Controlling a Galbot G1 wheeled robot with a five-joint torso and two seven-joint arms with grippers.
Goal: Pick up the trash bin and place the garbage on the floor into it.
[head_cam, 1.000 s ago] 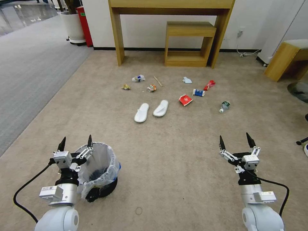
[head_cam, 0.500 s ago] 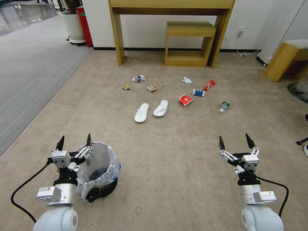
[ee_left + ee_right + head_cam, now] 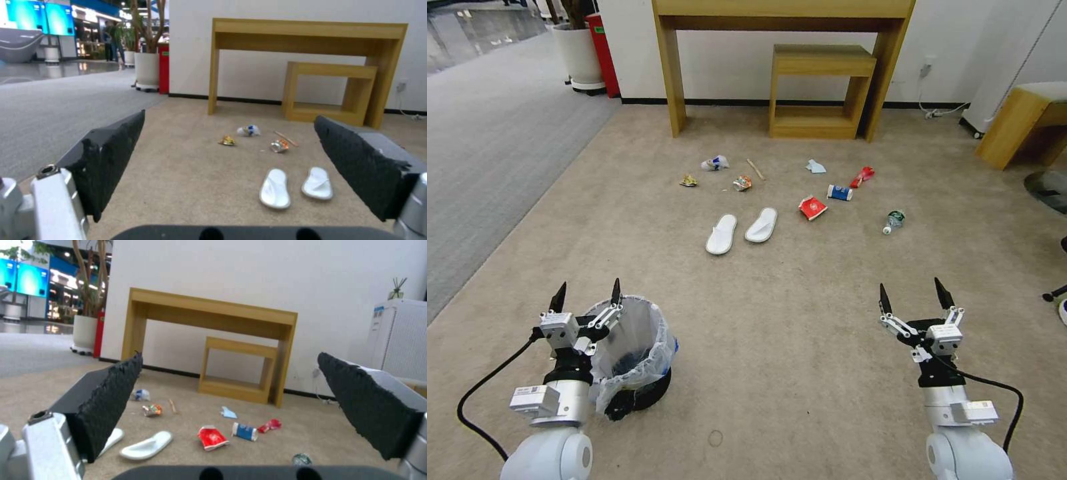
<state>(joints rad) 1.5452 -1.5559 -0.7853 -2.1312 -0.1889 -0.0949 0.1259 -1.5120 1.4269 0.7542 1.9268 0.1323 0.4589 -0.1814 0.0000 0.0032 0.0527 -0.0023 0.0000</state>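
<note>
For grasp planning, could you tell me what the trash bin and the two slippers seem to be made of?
The trash bin: seemingly hard black plastic, lined with a thin translucent plastic bag that crinkles over the rim. The two slippers: probably soft white fabric, matte and flat, like disposable hotel pairs; the exact cloth is unclear.

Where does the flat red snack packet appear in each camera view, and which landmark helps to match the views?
Head view: red snack packet on the beige carpet, right of the two white slippers.
Left wrist view: not in it.
Right wrist view: the packet lies between a slipper and the blue-white paper cup.
Shared landmark: the small wooden stool under the wooden table.
</note>
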